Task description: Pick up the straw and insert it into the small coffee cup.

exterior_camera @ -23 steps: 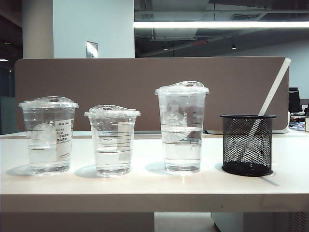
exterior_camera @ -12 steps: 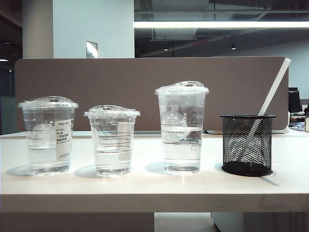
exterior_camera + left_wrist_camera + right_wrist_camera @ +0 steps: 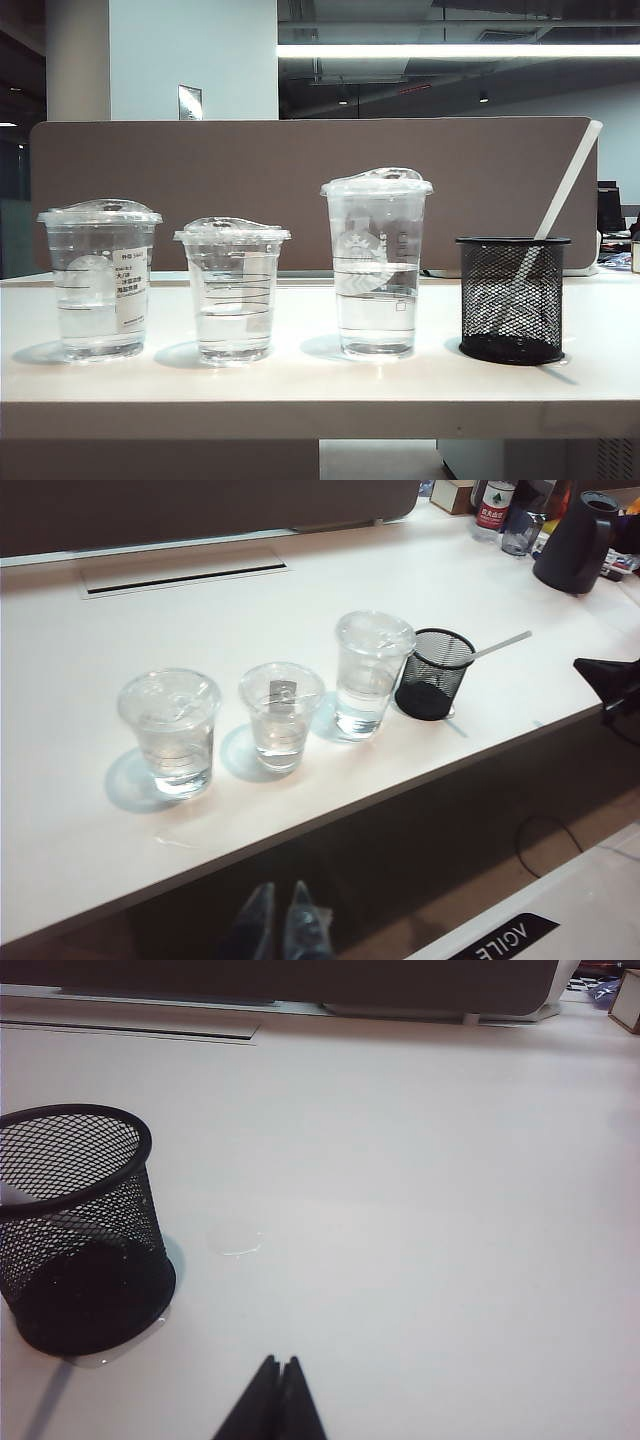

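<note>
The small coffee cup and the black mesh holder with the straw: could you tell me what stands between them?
In the exterior view, the tallest clear cup stands between the small coffee cup and the mesh holder holding the straw.

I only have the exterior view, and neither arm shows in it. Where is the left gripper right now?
Observer: The left gripper hangs short of the table, off its front edge, roughly in line with the small coffee cup. Nothing is in it.
Operator: And the right one?
Observer: The right gripper, fingers shut and empty, sits low over bare tabletop beside the mesh holder.
Operator: What lies behind the cups?
Observer: A long recessed slot runs along the tabletop, near the divider.
</note>
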{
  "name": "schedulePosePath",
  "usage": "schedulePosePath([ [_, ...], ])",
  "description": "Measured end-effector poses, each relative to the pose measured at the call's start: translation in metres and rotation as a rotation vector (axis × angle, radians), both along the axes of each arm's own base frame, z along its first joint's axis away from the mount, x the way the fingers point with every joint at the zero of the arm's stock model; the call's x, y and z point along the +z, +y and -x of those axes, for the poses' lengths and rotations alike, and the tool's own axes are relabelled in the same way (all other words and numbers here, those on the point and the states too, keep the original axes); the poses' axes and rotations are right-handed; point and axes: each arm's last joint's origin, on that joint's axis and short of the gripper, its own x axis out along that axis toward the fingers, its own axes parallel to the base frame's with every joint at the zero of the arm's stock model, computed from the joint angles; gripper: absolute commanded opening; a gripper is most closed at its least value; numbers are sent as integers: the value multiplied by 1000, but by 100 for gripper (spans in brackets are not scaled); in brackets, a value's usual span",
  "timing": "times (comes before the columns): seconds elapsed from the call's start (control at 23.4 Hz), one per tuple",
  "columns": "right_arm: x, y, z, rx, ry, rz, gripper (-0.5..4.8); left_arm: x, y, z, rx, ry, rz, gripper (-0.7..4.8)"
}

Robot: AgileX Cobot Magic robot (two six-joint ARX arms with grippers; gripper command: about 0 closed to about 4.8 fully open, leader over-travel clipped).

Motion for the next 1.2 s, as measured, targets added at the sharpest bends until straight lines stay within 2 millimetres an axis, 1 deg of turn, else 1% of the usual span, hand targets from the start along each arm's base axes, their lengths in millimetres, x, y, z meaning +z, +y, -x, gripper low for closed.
schedulePosePath([
  [0.26, 0, 0, 0, 9, -1, -10, -8, 0, -1, 0, -43, -17, -21, 22],
  [0.3, 0, 1, 0, 14, -1, -26, -9, 0, -1, 0, -44, -19, -24, 21],
  [0.39, 2, 1, 0, 2, 4, -133, -9, 0, -1, 0, -45, -20, -26, 22],
  [0.43, 12, 1, 3, -17, 10, -241, -9, 0, -1, 0, -45, -20, -26, 22],
  [0.47, 27, 1, 7, -33, -15, -285, -9, 0, -1, 0, -45, -20, -26, 22],
  [0.51, 61, 0, 17, -60, -108, -306, -9, 0, -1, 0, -44, -20, -27, 22],
  [0.56, 80, 0, 24, -75, -166, -295, -9, 0, -1, 0, -44, -20, -26, 22],
  [0.6, 107, 0, 38, -94, -226, -210, -9, 0, -1, 0, -45, -21, -26, 22],
  [0.64, 121, 1, 47, -92, -249, -140, -9, 0, -1, 0, -44, -21, -26, 22],
  [0.69, 145, 1, 59, -97, -283, -21, -9, 0, -1, 0, -45, -25, -26, 22],
  [0.73, 160, 1, 67, -113, -304, 45, -9, 0, -1, 0, -45, -25, -26, 22],
  [0.77, 181, 0, 74, -160, -303, 137, -9, 1, -1, 0, -44, -29, -26, 22],
  [0.81, 197, -1, 75, -205, -261, 199, -9, 2, -1, -1, -44, -39, -25, 22],
  [0.9, 229, -5, 57, -282, -115, 309, -8, 3, -1, -1, -44, -56, -24, 22],
  [0.94, 245, -7, 37, -285, -8, 370, -8, 4, -1, -1, -43, -62, -24, 21],
  [0.98, 252, -8, 24, -271, 50, 400, -8, 4, -1, -1, -43, -66, -24, 21],
  [1.03, 265, -10, -3, -240, 158, 441, -8, 5, -1, -2, -43, -70, -23, 21],
  [1.07, 272, -11, -22, -229, 184, 450, -8, 5, -1, -2, -38, -71, -25, 22],
  [1.11, 278, -13, -53, -214, 210, 454, -8, 5, -1, -2, -28, -70, -28, 22],
  [1.16, 278, -15, -73, -199, 225, 451, -8, 5, -1, -2, -25, -70, -29, 22],
  [1.2, 271, -21, -105, -159, 239, 429, -8, 4, 0, -2, -24, -70, -30, 22],
])
